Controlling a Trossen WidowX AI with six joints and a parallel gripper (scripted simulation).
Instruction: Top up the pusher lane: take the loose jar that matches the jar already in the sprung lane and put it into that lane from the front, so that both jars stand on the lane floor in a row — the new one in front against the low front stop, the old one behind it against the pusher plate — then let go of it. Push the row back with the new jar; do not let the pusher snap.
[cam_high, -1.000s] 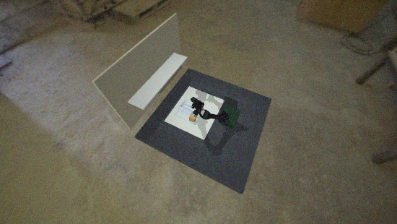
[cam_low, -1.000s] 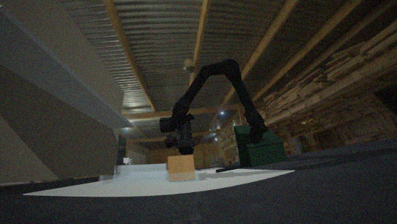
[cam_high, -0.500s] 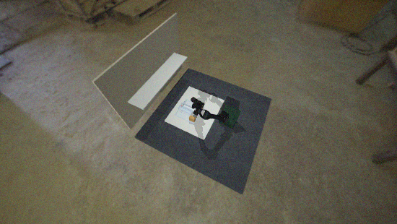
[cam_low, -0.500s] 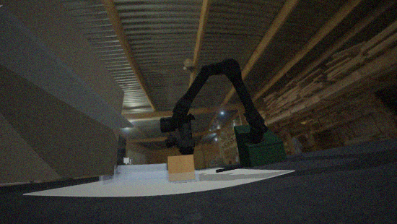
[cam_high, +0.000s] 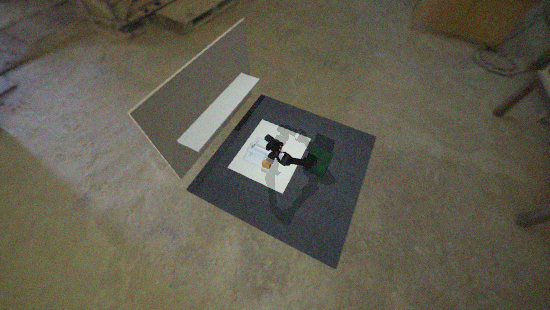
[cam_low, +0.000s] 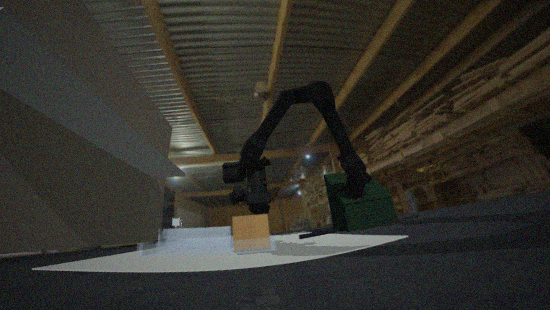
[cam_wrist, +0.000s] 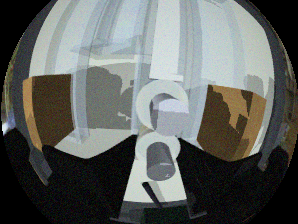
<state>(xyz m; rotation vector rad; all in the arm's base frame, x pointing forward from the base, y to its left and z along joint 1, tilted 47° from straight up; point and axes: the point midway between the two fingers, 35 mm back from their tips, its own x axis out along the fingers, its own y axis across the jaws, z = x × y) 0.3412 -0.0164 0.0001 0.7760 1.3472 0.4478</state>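
My gripper (cam_wrist: 156, 140) is shut on a jar with a wide white rim and a grey cylinder top (cam_wrist: 160, 162), upright between the fingertips. In the exterior view the gripper hand hangs low behind an orange block (cam_low: 250, 232), which hides the fingertips. A matching jar (cam_wrist: 172, 122) stands directly beyond the held one, between clear lane walls; the two look touching or nearly so. A pale plate edge (cam_wrist: 169, 78) shows behind the far jar. The clear lane unit (cam_high: 256, 151) (cam_low: 195, 239) is beneath the hand. The front stop and the held jar's base height cannot be made out.
Brown-orange blocks stand left (cam_wrist: 56, 107) and right (cam_wrist: 205, 127) of the jars in the wrist view. A white sheet (cam_high: 280, 182) (cam_low: 125, 265) lies under the lanes on a dark mat (cam_high: 320, 225). The green base box (cam_low: 372, 207) and a short black rod (cam_low: 312, 234) are behind.
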